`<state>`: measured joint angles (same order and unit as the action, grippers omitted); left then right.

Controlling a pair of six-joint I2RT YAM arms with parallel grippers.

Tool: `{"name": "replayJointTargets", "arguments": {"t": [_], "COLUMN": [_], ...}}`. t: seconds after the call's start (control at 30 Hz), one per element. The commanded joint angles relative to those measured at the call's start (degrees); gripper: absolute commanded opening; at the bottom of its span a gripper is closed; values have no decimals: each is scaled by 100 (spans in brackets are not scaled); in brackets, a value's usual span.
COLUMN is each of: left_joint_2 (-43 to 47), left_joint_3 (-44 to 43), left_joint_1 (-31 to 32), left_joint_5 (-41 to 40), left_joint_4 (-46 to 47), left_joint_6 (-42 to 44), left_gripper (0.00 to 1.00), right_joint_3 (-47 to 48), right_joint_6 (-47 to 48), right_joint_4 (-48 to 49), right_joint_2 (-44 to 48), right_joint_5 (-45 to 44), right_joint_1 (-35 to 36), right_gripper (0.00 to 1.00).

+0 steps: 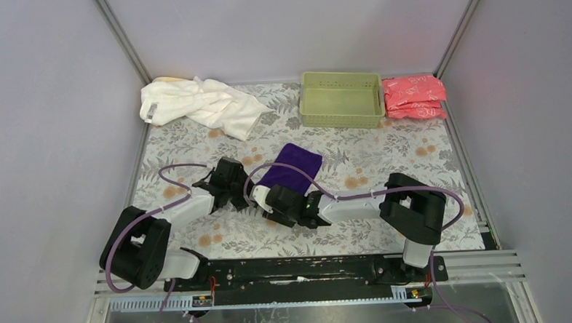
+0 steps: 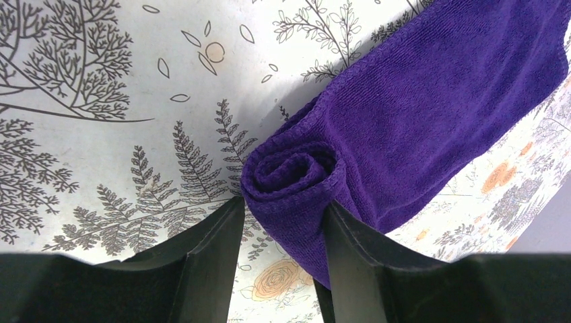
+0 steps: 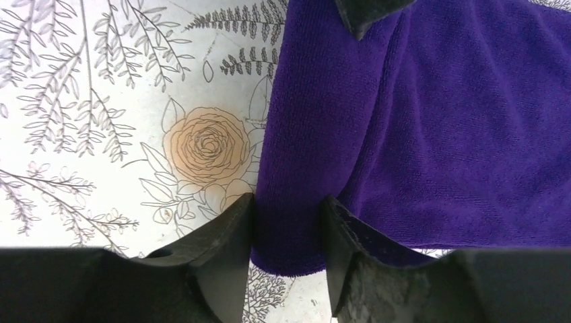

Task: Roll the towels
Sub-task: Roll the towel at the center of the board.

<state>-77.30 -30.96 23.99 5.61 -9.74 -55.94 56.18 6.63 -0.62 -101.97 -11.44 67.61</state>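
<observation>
The dark purple towel (image 1: 292,167) lies mid-table with its near end rolled into a tight roll (image 2: 289,175). My left gripper (image 2: 284,205) is shut on one end of the roll, whose spiral shows between the fingers. My right gripper (image 3: 286,202) is shut on the other end of the roll (image 3: 296,155). In the top view the two grippers, left (image 1: 244,192) and right (image 1: 264,199), meet at the towel's near edge. The large white towel (image 1: 197,106) lies crumpled at the back left. A pale yellow towel (image 1: 164,80) peeks out behind it.
A light green plastic basket (image 1: 341,99) stands at the back centre-right. Pink-red wrapped packets (image 1: 413,98) are stacked at the back right corner. Grey walls close the table on three sides. A floral cloth (image 1: 385,157) covers the table.
</observation>
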Motion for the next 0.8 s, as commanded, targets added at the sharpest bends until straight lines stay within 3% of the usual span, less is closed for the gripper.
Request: {"name": "replayJointTargets", "arguments": {"t": [0.0, 0.13, 0.37, 0.57, 0.77], "left_joint_2": [-124, 42, 858, 1538, 1652], "left_joint_3": [241, 239, 184, 71, 43], "left_joint_1": [-8, -8, -8, -4, -8], "left_joint_5": [-267, -245, -397, -432, -202], "left_joint_4": [-442, -461, -921, -1402, -1321], "left_joint_6": [57, 42, -51, -74, -118], "left_gripper": [47, 48, 59, 64, 66], "right_joint_3": [86, 147, 50, -365, -723], "right_joint_6": [142, 12, -835, -2009, -3614], "right_joint_4": [-36, -247, -122, 1027, 2774], "right_joint_2": [-279, -410, -90, -120, -780], "right_joint_5": [-129, 399, 3015, 5443, 6931], "right_joint_1": [59, 32, -719, -1699, -2436], "right_gripper": [42, 30, 5, 3, 3]}}
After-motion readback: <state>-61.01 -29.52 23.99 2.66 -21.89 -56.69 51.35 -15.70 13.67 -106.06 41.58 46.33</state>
